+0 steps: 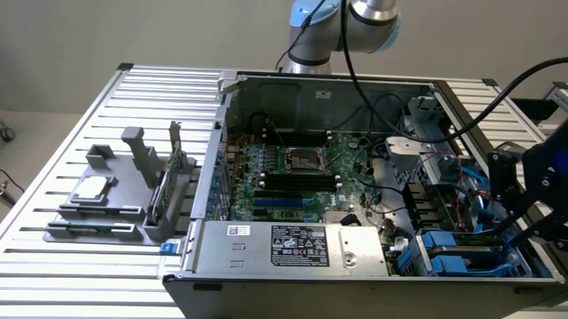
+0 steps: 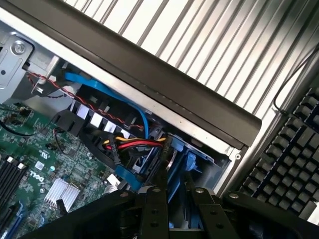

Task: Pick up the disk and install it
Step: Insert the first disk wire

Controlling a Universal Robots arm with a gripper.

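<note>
**Disk down at the drive bay, gripper pinched on it**

So here's the state of play. The gripper (image 2: 175, 193) is nosed in over the side wall of the open computer case (image 2: 164, 74), at the corner where the drive bays sit, on the exterior view's right, near the front. The disk (image 2: 189, 160) is right there in that corner, seen edge-on from the wrist, blue carrier rail showing, tucked just under the case rim and next to the bundle of red and yellow cables (image 2: 133, 144).

Fingers are pulled in to a narrow gap, one either side of the disk's blue-railed edge, and they look clamped on it rather than just hanging around it. My guess is they grab it by the thin edge because that leaves the flat faces free to slide along the bay guides.

The arm comes in from outside the case wall, which I'd say is to stay off the motherboard (image 1: 302, 173) and the loose wiring. Whether the carrier is fully seated in its slot I can't tell, because the fingers and rim hide the far end.

Power-supply box (image 1: 293, 246) sits well apart and isn't involved.
</note>
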